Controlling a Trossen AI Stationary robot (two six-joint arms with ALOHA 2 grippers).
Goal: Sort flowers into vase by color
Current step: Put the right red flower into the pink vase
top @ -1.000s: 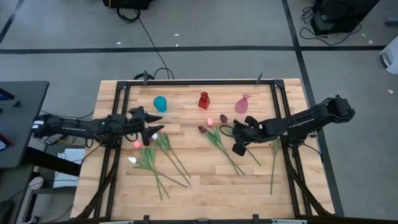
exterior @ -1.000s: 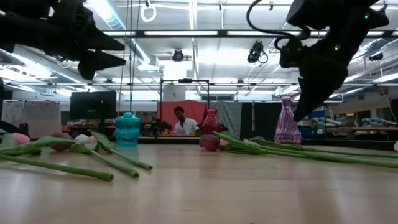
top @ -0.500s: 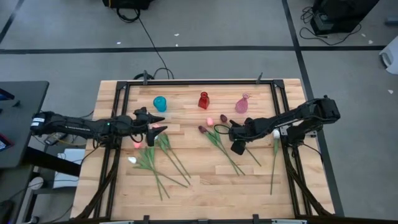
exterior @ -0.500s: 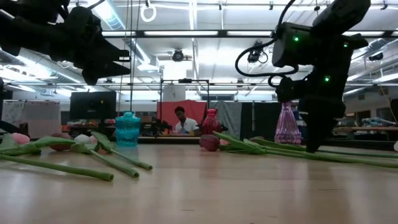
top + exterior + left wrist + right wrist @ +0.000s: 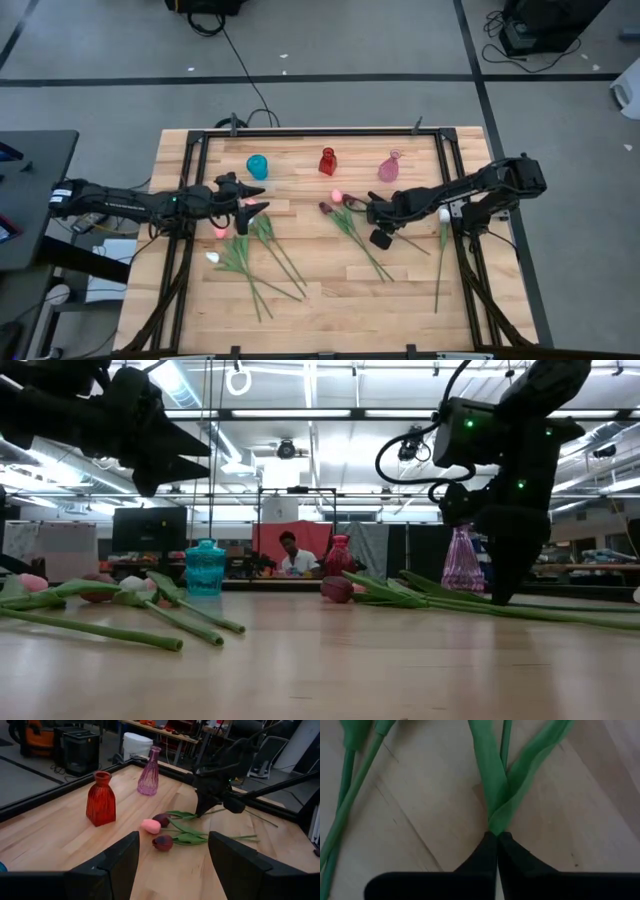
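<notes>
Three flowers lie side by side mid-table, stems flat on the wood, among them a pink head [image 5: 337, 195] and a maroon head [image 5: 325, 208]. My right gripper [image 5: 384, 224] points down among them, shut on one flower's green leaves [image 5: 496, 805]. A white-headed flower [image 5: 443, 215] lies further right. Another bunch of flowers [image 5: 255, 262] lies on the left. My left gripper [image 5: 254, 199] hangs open above that bunch's heads, touching nothing. The teal vase [image 5: 258, 166], red vase [image 5: 328, 161] and pink vase [image 5: 389, 167] stand in a row at the back. My right gripper pinches the flower between its two fingertips [image 5: 490, 845], where two leaves join [image 5: 496, 824] partway along the stem. The fingers come from above, pointing steeply down [image 5: 497, 598]. The flower still lies flat on the table.
A black frame [image 5: 300, 131] borders the tabletop. Bare wood lies between the two flower groups and along the near edge. Beyond the table a person [image 5: 293, 555] sits in the room.
My right gripper has come down onto the middle flowers and tipped from a slant until it points almost straight down, its tips reaching the table. The gripped flower has shifted, its maroon head now nearer the pink head.
</notes>
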